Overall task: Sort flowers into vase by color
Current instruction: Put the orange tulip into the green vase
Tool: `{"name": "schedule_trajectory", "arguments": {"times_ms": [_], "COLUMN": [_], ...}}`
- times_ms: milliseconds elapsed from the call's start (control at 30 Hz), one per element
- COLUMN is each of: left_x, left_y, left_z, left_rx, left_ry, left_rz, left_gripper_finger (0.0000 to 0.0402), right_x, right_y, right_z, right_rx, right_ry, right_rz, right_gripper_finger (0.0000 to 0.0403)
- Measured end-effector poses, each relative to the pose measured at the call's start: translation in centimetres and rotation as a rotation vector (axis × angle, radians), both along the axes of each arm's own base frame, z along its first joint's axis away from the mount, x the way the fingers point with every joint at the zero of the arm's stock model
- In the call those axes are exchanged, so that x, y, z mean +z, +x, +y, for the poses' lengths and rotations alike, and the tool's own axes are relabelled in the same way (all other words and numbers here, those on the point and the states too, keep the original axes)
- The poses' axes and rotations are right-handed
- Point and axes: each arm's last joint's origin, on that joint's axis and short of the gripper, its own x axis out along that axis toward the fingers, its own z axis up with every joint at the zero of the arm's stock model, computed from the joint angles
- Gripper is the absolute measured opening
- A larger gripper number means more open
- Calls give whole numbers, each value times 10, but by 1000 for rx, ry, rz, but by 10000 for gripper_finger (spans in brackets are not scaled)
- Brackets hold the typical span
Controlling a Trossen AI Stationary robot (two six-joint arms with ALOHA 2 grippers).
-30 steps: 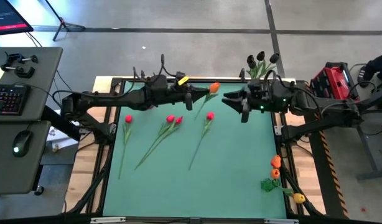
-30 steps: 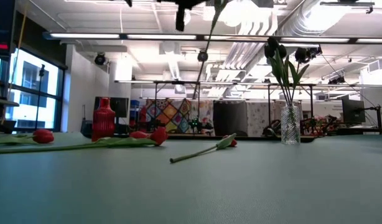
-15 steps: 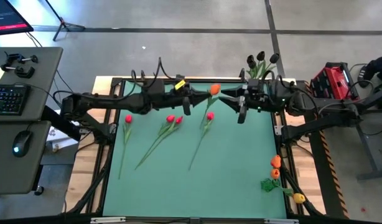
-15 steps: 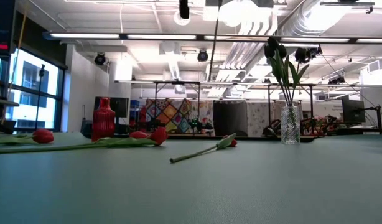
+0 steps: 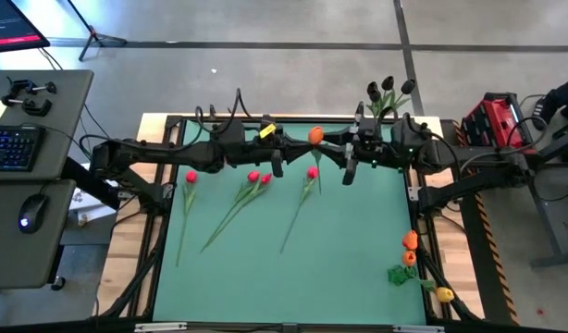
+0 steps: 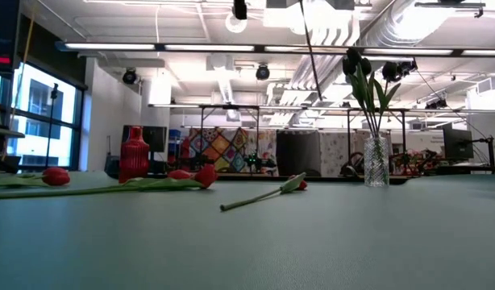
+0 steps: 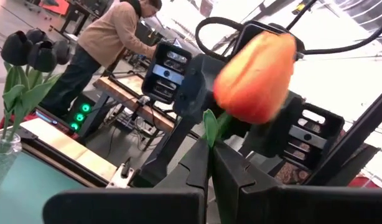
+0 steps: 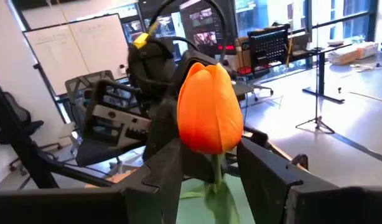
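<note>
Left gripper (image 5: pixel 293 148) clamps 1 orange tulip (image 5: pixel 314 136) by its stem above the mat's 12 o'clock edge. Right gripper (image 5: pixel 338 148) straddles the same stem, fingers parted. On the mat (image 5: pixel 358 250): 4 red tulips (image 5: pixel 254 176). Glass vase (image 5: pixel 380 108) at 1 o'clock: 4 dark tulips (image 5: pixel 388 86).

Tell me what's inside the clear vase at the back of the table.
The clear vase holds four near-black tulips on green stems with leaves, standing upright. Whether it holds water cannot be told, and from above the blooms hide its mouth.
</note>
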Motion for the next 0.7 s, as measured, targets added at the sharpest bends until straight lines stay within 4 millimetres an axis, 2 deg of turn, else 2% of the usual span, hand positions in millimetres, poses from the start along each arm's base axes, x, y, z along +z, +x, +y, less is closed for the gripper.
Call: {"name": "schedule_trajectory", "arguments": {"times_ms": [300, 433, 600, 700], "left_x": [1, 2, 2, 2], "left_y": [0, 0, 0, 0], "left_z": [0, -1, -4, -4], "left_rx": [0, -1, -6, -7], "left_ry": [5, 7, 24, 34], "left_rz": [-12, -20, -26, -25], "left_gripper_finger": [0, 0, 0, 0], "right_x": [-7, -10, -8, -6], "right_y": [8, 13, 13, 11], "right_z": [-1, 0, 0, 0], "right_rx": [-18, -18, -14, -14], "right_ry": [18, 18, 25, 29], "right_rz": [32, 37, 21, 6], "right_gripper_finger": [101, 97, 92, 73]}}
